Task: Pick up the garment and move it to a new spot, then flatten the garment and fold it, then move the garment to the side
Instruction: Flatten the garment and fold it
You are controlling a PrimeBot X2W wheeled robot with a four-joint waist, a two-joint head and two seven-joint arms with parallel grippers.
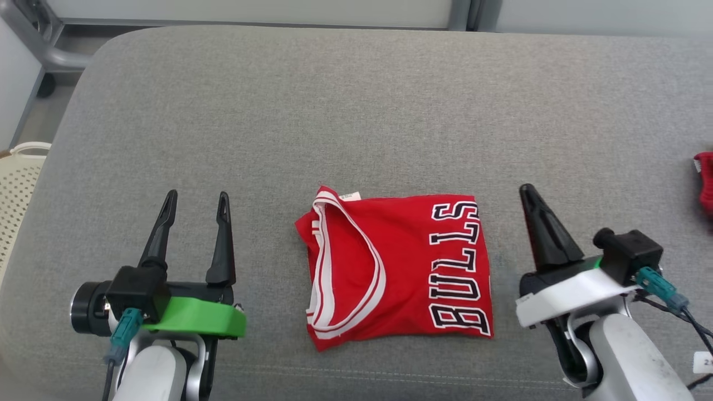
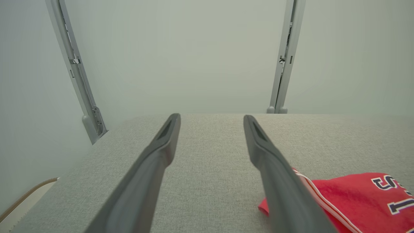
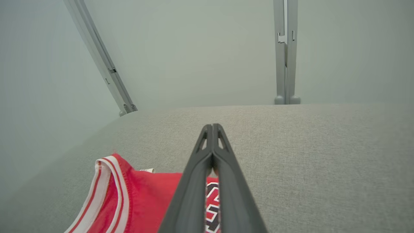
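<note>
Grey cushion (image 1: 356,100), folded jersey (image 1: 390,267) lying midway along its front edge. Beside it the left gripper (image 1: 198,194) is spread wide and the right gripper (image 1: 528,192) is pinched together, both empty. I'd pinch all layers at one side and drag slowly so the fold holds.

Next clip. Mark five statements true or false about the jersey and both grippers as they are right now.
1. The jersey lies folded on the grey cushion. True.
2. The left gripper is shut. False: its fingers stand wide apart, with nothing between them.
3. The right gripper grips the jersey. False: it is shut on nothing and sits beside the jersey, apart from it.
4. In the head view the jersey lies between the two grippers. True.
5. Another red thing shows at the head view's right edge. True.
</note>
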